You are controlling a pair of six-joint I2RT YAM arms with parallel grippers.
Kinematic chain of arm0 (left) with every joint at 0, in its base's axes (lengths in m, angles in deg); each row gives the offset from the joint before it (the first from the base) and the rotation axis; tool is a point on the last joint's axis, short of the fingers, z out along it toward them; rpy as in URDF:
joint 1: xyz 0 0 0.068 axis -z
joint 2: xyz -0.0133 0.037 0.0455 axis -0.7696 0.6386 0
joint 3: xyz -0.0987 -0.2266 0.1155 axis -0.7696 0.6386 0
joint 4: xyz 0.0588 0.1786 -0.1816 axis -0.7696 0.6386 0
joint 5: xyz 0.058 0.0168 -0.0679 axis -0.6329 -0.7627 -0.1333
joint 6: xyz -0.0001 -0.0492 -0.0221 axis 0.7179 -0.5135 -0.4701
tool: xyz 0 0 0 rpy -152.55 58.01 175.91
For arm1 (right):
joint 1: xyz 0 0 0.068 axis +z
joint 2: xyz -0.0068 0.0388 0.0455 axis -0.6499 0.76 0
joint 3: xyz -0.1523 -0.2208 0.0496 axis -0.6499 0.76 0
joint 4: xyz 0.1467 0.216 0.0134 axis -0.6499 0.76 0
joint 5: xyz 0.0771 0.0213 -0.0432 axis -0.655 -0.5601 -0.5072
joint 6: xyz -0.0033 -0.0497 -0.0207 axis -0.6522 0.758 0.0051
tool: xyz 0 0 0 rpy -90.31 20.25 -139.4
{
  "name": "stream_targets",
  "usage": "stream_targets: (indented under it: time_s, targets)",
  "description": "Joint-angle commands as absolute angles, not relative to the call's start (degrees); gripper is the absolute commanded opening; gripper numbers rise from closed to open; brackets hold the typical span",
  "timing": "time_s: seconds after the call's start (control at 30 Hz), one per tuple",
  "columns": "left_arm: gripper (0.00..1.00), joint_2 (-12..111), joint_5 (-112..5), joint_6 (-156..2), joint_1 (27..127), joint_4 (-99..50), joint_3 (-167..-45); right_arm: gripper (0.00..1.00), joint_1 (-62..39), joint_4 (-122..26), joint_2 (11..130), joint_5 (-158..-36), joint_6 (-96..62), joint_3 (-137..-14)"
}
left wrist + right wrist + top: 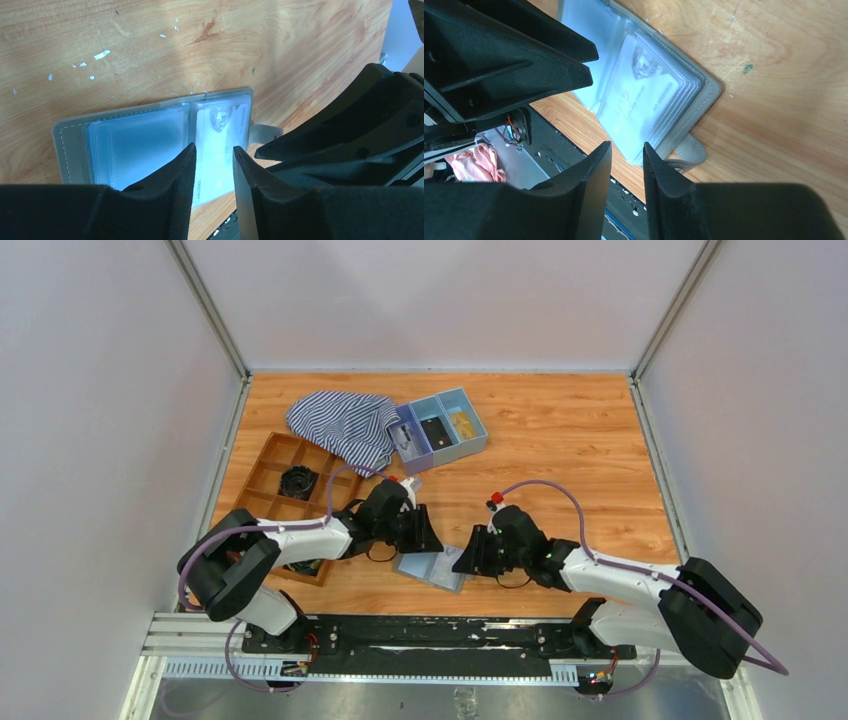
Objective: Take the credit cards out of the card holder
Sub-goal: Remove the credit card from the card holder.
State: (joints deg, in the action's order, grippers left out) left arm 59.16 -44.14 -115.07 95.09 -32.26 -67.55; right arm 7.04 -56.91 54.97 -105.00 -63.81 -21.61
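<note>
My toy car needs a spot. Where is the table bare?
The wooden table is bare right of the blue three-compartment tray, up to the right wall. Crowded: left, with striped cloth and brown divided box; near-middle, left gripper and right gripper over the open grey card holder.

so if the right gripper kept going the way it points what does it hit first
Most likely the near edge of the credit card in the open card holder, just ahead of the right gripper; depth is unclear.
</note>
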Motion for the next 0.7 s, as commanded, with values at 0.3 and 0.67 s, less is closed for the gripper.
stream_targets:
  time_s: [0.3,0.67]
  targets:
    - [0.38,57.3,-45.1,-115.0,95.5,-32.3,-64.9,0.34,7.6,-57.8,57.1,-103.2,-65.0,-20.3]
    - [0.38,57.6,-45.1,-114.6,95.5,-32.4,-64.3,0.33,7.6,-60.9,61.1,-104.6,-65.1,-21.2]
